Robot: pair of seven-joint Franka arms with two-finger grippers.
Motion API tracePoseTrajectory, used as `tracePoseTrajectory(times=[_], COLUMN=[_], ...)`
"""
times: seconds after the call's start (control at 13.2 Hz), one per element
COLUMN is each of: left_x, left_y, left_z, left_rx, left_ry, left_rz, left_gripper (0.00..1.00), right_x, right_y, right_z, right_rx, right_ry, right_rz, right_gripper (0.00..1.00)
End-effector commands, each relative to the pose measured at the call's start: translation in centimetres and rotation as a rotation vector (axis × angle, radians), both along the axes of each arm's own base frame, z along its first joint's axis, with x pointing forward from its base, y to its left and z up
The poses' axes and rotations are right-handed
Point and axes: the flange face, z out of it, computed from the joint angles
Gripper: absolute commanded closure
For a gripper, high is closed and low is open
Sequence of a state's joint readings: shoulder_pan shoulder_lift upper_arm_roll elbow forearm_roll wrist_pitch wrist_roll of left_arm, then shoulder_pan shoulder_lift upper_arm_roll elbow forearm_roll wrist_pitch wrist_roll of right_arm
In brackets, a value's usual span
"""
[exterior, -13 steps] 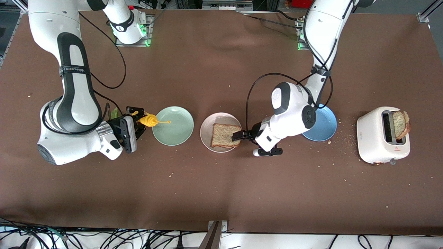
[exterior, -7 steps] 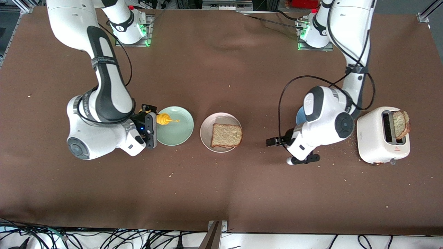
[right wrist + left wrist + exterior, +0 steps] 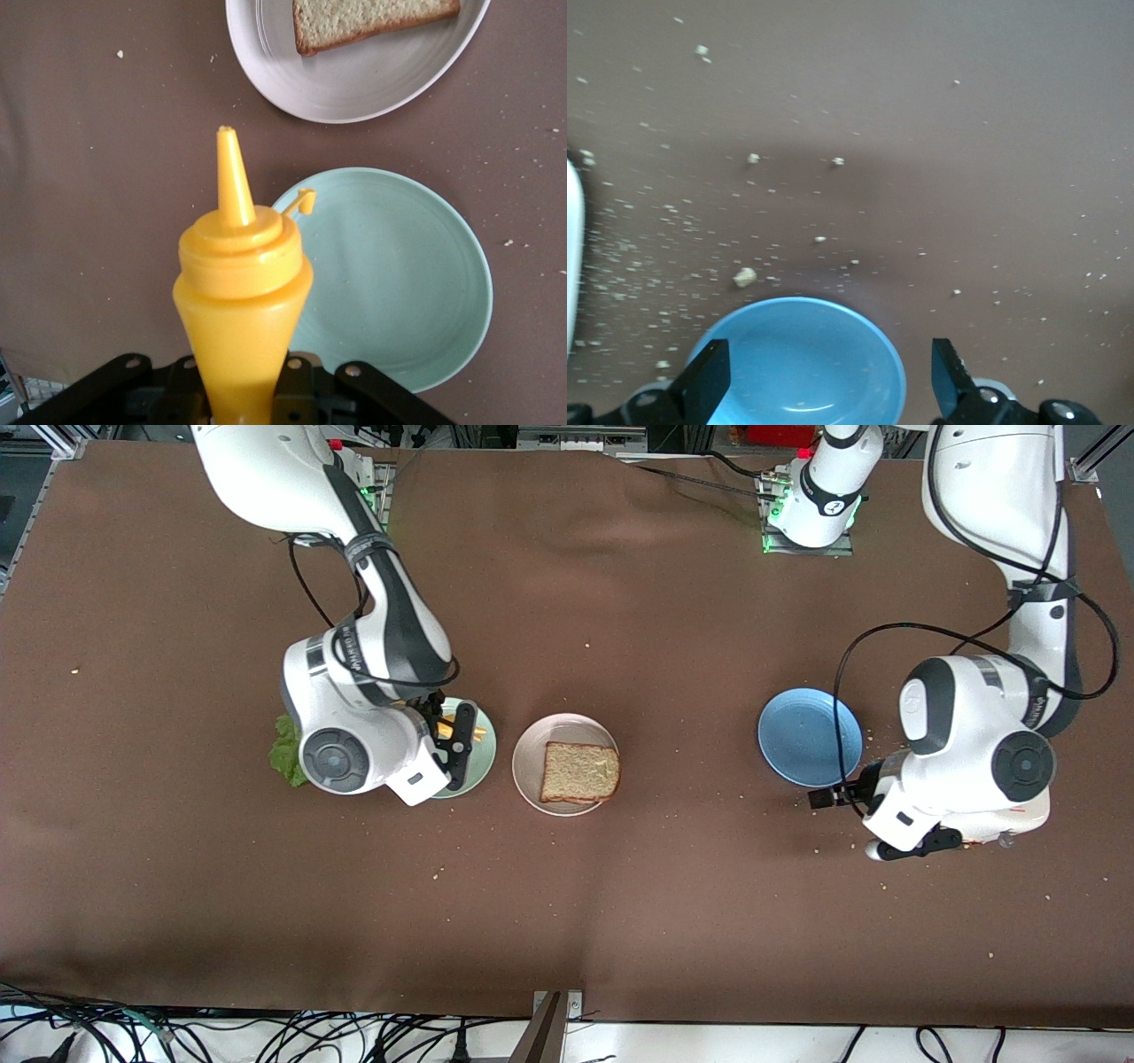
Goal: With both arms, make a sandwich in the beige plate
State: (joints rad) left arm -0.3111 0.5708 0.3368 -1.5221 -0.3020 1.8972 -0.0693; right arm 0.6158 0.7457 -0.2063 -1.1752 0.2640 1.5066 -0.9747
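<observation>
Crumb-strewn brown table; right claw grasps yellow bottle, left claw released.

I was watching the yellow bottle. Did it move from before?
Yes. The right gripper carried the yellow bottle from beside the green plate to over it, toward the beige plate, which stayed put.

Bright even overhead light, soft shadows under arms, wrist views slightly blurred

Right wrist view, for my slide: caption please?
Right claw shut on yellow squeeze bottle above mint green plate; bread slice on beige plate.
</observation>
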Motion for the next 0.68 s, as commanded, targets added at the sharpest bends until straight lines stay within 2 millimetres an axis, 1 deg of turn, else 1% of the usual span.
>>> tracePoseTrajectory(times=[0.0, 0.08, 0.15, 0.23, 0.3, 0.38, 0.46, 0.53, 0.61], left_x=[-1.3, -1.9, -2.7, -3.6, -4.2, -4.6, -5.3, -6.0, -6.4], left_y=[3.5, 4.4, 5.0, 5.8, 6.3, 6.6, 7.2, 8.5, 8.8], left_z=[3.8, 5.4, 7.5, 10.0, 11.9, 13.1, 14.5, 16.5, 18.6], left_rx=[-0.014, -0.027, -0.008, 0.054, 0.091, 0.101, 0.098, 0.093, 0.092], left_ry=[0.029, 0.040, 0.053, 0.055, 0.050, 0.043, 0.044, 0.039, 0.023], left_rz=[-0.036, -0.033, -0.050, -0.081, -0.096, -0.091, -0.073, -0.059, -0.056], left_gripper=[0.00, 0.00, 0.00, 0.00, 0.00, 0.00, 0.00, 0.00, 0.00], right_x=[-1.9, -2.8, -3.3, -3.7, -4.2, -4.9, -5.2, -5.2, -5.2], right_y=[3.3, 4.3, 5.0, 5.7, 6.4, 7.0, 7.3, 7.0, 6.9], right_z=[0.8, 1.0, 1.9, 3.0, 3.6, 3.6, 4.3, 6.0, 7.3], right_rx=[-0.147, -0.191, -0.225, -0.262, -0.289, -0.321, -0.360, -0.401, -0.435], right_ry=[-0.076, -0.085, -0.106, -0.131, -0.148, -0.155, -0.172, -0.192, -0.211], right_rz=[0.078, 0.098, 0.091, 0.084, 0.090, 0.103, 0.107, 0.105, 0.111], right_gripper=[1.00, 1.00, 1.00, 1.00, 1.00, 1.00, 1.00, 1.00, 1.00])
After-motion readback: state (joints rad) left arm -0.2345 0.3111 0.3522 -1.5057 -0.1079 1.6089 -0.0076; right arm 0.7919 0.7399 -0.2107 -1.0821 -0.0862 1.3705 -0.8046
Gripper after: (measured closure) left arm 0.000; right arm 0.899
